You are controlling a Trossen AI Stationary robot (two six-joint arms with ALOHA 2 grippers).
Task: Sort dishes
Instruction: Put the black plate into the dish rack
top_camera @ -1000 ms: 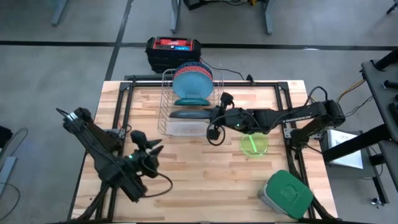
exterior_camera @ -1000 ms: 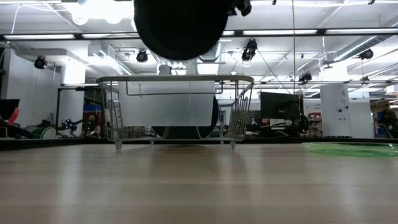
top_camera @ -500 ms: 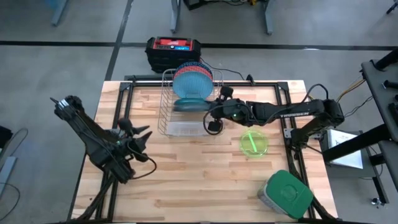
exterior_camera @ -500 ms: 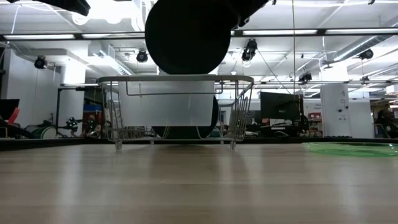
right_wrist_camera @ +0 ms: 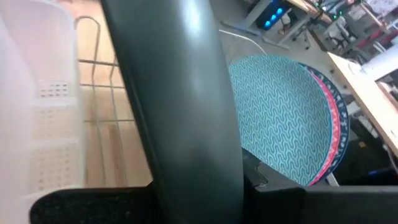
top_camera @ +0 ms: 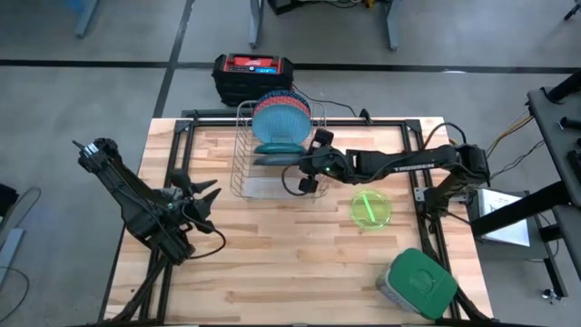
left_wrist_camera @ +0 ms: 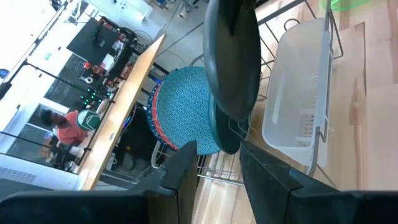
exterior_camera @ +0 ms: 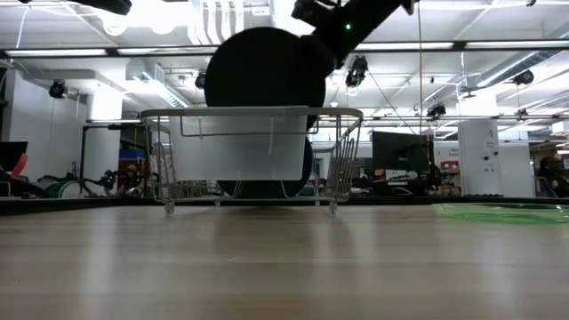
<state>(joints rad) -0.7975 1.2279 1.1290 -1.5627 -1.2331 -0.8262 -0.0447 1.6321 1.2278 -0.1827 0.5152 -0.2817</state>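
My left gripper hung over the left part of the table, fingers partly apart and holding nothing. To its right stood the rack, with the blue plate upright at its back and a white bin at its near end. My right gripper was clamped on the dark plate, held on edge over the rack, while the green bowl lay on the table farther right.

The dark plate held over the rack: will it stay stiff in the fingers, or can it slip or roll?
The dark plate probably stays stiff: its rim keeps its curve in the right gripper. Its glossy surface may be slippery. Held on edge above the rack, it could roll if released.
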